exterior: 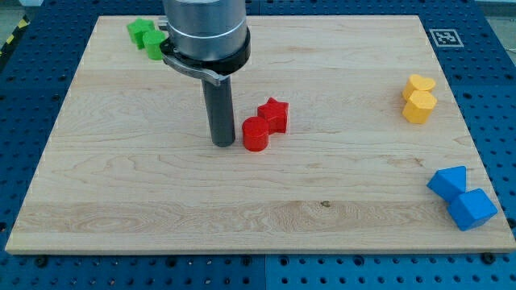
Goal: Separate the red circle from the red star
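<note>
My tip (223, 143) rests on the board (161, 201), just left of the red circle (255, 134) (a narrow gap shows between them). The red star (273, 115) touches the circle's far-right side. The arm ends in a plain rod; nothing is gripped.

Arm housing cut off by the view's top edge; only its lower collar and rod show. Two green blocks (147, 38) at the view's top left can be made out as a star and a cylinder, only the cylinder's right edge hidden behind that housing. Tabletop (121, 201) behind the housing also hidden. Red star (274, 115) partly overlapped by red circle (255, 134).
</note>
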